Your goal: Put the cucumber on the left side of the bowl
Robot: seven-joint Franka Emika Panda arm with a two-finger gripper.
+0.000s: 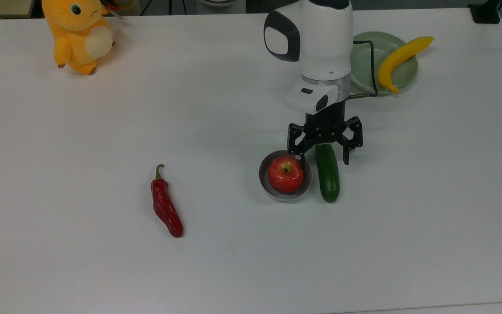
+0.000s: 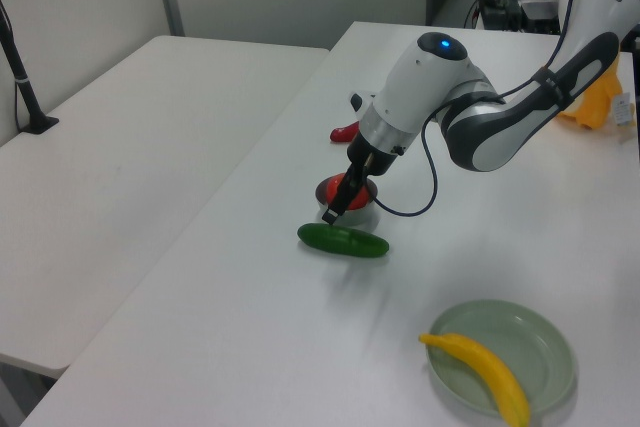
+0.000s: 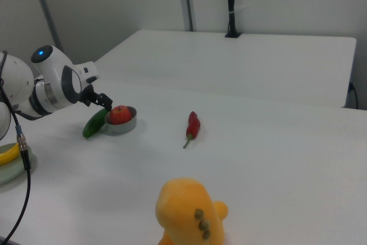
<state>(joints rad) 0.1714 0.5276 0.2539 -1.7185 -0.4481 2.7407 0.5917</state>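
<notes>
Cucumber [image 1: 328, 173] first: it lies flat on the white table [image 1: 103, 270], just beside the bowl [image 1: 285, 175], on the top view's right of it. You can see it in the left view too [image 2: 342, 240], lying in front of the bowl [image 2: 346, 203], and in the right view [image 3: 94, 123] on the right view's left of the bowl [image 3: 121, 121].

Now go left to right across the top view. You pass the orange plush toy [image 1: 80, 32] at the far corner. Then the red chili [image 1: 166, 205], well apart from the rest. Then the bowl, with a red apple [image 1: 284, 174] sitting in it. Then the cucumber. Last comes the pale green plate [image 1: 366, 65] with a banana [image 1: 399, 57] on it.

Look at your gripper [image 1: 325, 148]. Its fingers are spread wide apart and hold nothing. It hangs over the far end of the cucumber. One finger is on the bowl side and the other is on the outer side.

The cucumber's long way points from the gripper toward the near edge of the table in the top view. It runs alongside the bowl, not across it.

It looks like the cucumber is already put down next to the bowl. If so, your next move is to lift straight up. Watch the finger near the bowl so you do not bump its rim.
</notes>
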